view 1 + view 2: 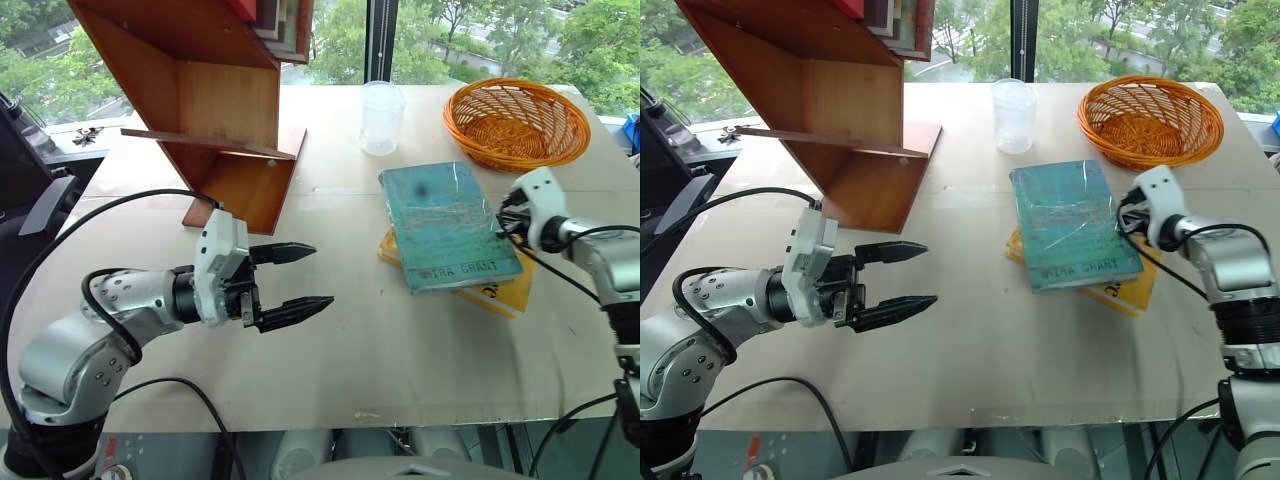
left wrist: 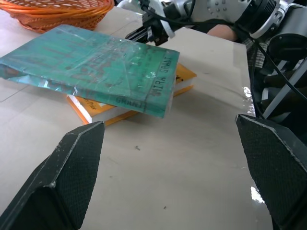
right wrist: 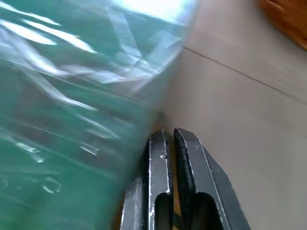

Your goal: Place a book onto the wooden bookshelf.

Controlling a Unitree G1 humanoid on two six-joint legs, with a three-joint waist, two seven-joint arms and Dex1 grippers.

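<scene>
Beyond the windows stood green trees as we worked at the pale counter [image 1: 330, 340]. Our left claw [image 1: 295, 283] hovered over it with fingers spread wide, holding nothing. Our right claw [image 3: 168, 143] had its fingers pressed together, empty, at the right edge of the book [image 1: 445, 225]. That teal book lay flat atop a yellow book [image 1: 505, 292], near the orange basket [image 1: 517, 122] and a clear cup [image 1: 381, 117]. At the counter's far left stood the wooden bookshelf [image 1: 215, 110].
</scene>
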